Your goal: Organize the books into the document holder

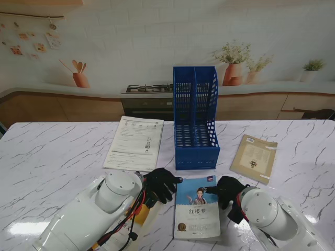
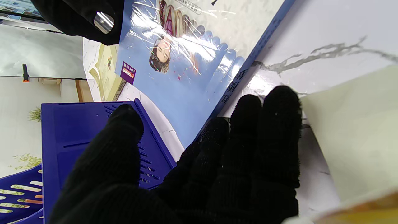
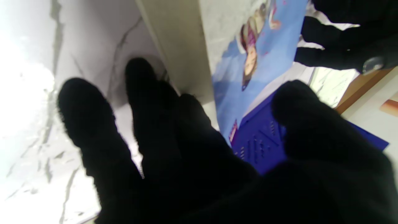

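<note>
Four flat items lie around an upright blue document holder [image 1: 195, 119] on the white marble table [image 1: 47, 157]. Holder: two slots, perforated walls, both slots showing no books, standing at table centre, farther from me than the hands.

Blue-covered book [image 1: 198, 207]: face up, directly nearer to me than the holder, between the two hands. Cover shows a painted woman with dark hair, a pale lower half with black Chinese title characters, a small purple label at the upper right corner; glossy wrap catches light in the left wrist view [image 2: 174, 62].

Tan paperback [image 1: 255, 157]: flat, right of the holder, well apart from the blue book. White printed sheet [image 1: 134, 143]: flat, left of the holder.

Left hand [image 1: 161, 184], black glove: fingers spread, fingertips [image 2: 245, 105] at the book's left edge, gripping nothing. Right hand [image 1: 228, 190], black glove: fingers apart, at the book's upper right edge, thumb over the cover; no clamp visible.
</note>
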`<state>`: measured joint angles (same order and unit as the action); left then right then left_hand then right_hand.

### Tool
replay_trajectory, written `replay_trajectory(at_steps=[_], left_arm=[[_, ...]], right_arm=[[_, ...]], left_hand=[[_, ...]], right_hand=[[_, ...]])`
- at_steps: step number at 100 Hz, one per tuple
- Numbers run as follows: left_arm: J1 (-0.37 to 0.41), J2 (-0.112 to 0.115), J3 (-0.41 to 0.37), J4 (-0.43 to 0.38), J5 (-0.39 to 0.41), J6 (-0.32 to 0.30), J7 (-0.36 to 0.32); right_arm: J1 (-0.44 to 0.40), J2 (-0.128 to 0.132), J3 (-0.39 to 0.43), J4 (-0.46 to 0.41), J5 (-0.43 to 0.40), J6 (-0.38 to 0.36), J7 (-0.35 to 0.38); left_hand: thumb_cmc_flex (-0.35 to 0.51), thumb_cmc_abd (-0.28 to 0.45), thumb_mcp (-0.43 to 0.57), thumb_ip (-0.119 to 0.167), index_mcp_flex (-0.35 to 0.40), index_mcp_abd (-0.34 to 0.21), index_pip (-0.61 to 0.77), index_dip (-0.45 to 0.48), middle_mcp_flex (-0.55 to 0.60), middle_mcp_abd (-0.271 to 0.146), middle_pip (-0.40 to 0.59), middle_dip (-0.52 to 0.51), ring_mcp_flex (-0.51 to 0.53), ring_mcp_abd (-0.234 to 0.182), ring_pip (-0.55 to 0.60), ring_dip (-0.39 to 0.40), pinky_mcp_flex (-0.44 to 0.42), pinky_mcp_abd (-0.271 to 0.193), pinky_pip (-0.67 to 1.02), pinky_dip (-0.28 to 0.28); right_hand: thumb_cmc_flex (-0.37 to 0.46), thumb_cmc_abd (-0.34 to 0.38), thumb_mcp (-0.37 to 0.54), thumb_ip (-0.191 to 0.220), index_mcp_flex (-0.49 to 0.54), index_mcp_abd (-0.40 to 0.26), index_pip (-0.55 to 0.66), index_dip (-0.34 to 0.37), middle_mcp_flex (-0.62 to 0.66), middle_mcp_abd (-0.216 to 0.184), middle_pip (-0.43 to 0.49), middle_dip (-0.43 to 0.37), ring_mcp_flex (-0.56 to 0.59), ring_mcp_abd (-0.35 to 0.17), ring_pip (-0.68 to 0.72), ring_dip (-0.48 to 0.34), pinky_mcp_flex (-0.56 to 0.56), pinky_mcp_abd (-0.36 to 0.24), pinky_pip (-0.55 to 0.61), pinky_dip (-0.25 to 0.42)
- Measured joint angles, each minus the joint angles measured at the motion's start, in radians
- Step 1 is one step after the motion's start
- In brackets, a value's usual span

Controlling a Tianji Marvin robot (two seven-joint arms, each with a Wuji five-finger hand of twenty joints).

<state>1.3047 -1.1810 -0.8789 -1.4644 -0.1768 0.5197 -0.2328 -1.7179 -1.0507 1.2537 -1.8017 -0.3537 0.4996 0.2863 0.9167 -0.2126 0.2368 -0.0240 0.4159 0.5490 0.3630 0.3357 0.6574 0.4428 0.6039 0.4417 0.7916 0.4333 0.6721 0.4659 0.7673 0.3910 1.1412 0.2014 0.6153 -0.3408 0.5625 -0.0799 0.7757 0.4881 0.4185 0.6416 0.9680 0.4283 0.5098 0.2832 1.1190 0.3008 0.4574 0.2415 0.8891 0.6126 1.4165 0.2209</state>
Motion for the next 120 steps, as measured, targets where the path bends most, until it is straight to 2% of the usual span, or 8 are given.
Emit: replay_trajectory(at_steps=[4, 11, 28, 60, 77, 101, 110, 120], left_arm=[[0.000, -0.001, -0.001, 0.003, -0.007, -0.003, 0.002], [0.002, -0.003, -0.005, 0.010, -0.027, -0.013, 0.005], [0.009, -0.009, -0.015, 0.023, -0.068, -0.029, 0.021], [0.004, -0.009, -0.016, 0.031, -0.084, -0.025, 0.006], [0.010, -0.018, -0.031, 0.051, -0.159, -0.046, 0.028], [0.021, -0.027, -0.049, 0.063, -0.202, -0.051, 0.039], [0.018, -0.024, -0.050, 0.063, -0.198, -0.042, 0.019], [0.008, -0.018, -0.043, 0.064, -0.187, -0.037, -0.002]], right_arm=[[0.003, 0.000, -0.003, 0.001, 0.003, -0.001, 0.001], [0.007, 0.000, -0.010, 0.002, 0.008, -0.002, 0.002], [0.015, -0.001, -0.017, 0.010, 0.014, -0.006, -0.002], [0.023, 0.000, -0.024, 0.022, 0.023, -0.019, -0.004], [0.026, 0.001, -0.026, 0.025, 0.026, -0.025, -0.004], [0.031, 0.002, -0.031, 0.029, 0.033, -0.029, -0.005], [0.032, 0.003, -0.033, 0.031, 0.037, -0.032, -0.007], [0.035, 0.004, -0.038, 0.033, 0.041, -0.035, -0.008]], left_hand=[[0.000, 0.000, 0.003, 0.000, -0.001, 0.000, 0.003, 0.000, 0.000, 0.000, 0.000, 0.000, 0.000, 0.000, 0.001, 0.006, -0.042, 0.006, 0.033, 0.084], [0.000, 0.000, 0.012, 0.000, -0.011, 0.004, 0.015, 0.007, -0.003, 0.001, -0.001, 0.008, 0.000, -0.002, 0.004, 0.013, -0.066, 0.010, 0.067, 0.143], [0.000, 0.000, 0.025, 0.000, -0.022, 0.004, 0.043, 0.013, -0.017, 0.021, 0.009, 0.051, -0.010, -0.024, 0.013, 0.047, -0.064, 0.001, 0.082, 0.182], [0.000, 0.000, 0.061, 0.000, -0.045, 0.010, 0.046, 0.014, -0.062, 0.038, 0.036, 0.072, -0.014, -0.021, 0.023, 0.097, -0.037, -0.020, 0.099, 0.185], [0.000, -0.007, 0.109, 0.000, -0.034, 0.020, 0.032, 0.011, -0.061, 0.091, 0.059, 0.052, 0.038, -0.048, 0.097, 0.144, 0.018, -0.035, 0.161, 0.185], [-0.010, -0.038, 0.157, 0.000, -0.033, 0.013, 0.044, 0.009, -0.075, 0.093, 0.105, 0.106, 0.049, -0.063, 0.176, 0.246, 0.060, -0.056, 0.218, 0.174], [-0.010, -0.038, 0.157, 0.000, -0.034, 0.013, 0.023, -0.003, -0.097, 0.093, 0.106, 0.112, 0.049, -0.063, 0.176, 0.253, 0.061, -0.063, 0.218, 0.160], [-0.010, -0.038, 0.157, 0.000, -0.034, 0.013, 0.003, -0.005, -0.093, 0.092, 0.085, 0.080, 0.053, -0.087, 0.166, 0.235, 0.073, -0.092, 0.218, 0.147]], right_hand=[[0.000, 0.000, 0.009, 0.000, 0.000, -0.002, 0.002, 0.001, 0.000, -0.001, -0.002, 0.000, 0.000, 0.000, -0.004, 0.000, -0.001, 0.000, 0.000, 0.000], [0.000, 0.000, 0.024, 0.000, 0.005, -0.003, 0.007, 0.001, 0.000, 0.002, -0.002, -0.001, 0.000, 0.000, -0.005, 0.000, -0.002, 0.000, 0.000, 0.000], [0.000, 0.000, 0.057, 0.000, 0.017, -0.003, 0.019, 0.003, 0.000, 0.023, 0.013, 0.015, 0.014, 0.005, -0.006, -0.001, -0.002, 0.000, -0.001, 0.000], [0.000, -0.004, 0.100, 0.000, 0.019, 0.001, 0.039, 0.012, 0.000, 0.049, 0.037, 0.036, 0.036, 0.014, -0.006, -0.001, -0.002, 0.000, -0.002, -0.002], [-0.011, -0.005, 0.112, 0.000, 0.019, 0.001, 0.045, 0.012, 0.000, 0.058, 0.046, 0.036, 0.040, 0.019, -0.005, -0.001, -0.002, 0.000, -0.011, -0.002], [-0.011, -0.015, 0.121, 0.000, 0.021, 0.010, 0.048, 0.012, 0.000, 0.082, 0.048, 0.053, 0.041, 0.036, 0.004, -0.001, -0.014, 0.000, -0.012, -0.002], [-0.011, -0.015, 0.122, 0.000, 0.021, 0.011, 0.048, 0.012, -0.004, 0.095, 0.051, 0.061, 0.042, 0.042, 0.008, -0.001, -0.020, 0.000, -0.013, -0.002], [-0.011, -0.015, 0.122, 0.000, 0.021, 0.028, 0.049, 0.012, -0.007, 0.112, 0.057, 0.064, 0.043, 0.053, 0.011, -0.001, -0.026, 0.000, -0.023, -0.002]])
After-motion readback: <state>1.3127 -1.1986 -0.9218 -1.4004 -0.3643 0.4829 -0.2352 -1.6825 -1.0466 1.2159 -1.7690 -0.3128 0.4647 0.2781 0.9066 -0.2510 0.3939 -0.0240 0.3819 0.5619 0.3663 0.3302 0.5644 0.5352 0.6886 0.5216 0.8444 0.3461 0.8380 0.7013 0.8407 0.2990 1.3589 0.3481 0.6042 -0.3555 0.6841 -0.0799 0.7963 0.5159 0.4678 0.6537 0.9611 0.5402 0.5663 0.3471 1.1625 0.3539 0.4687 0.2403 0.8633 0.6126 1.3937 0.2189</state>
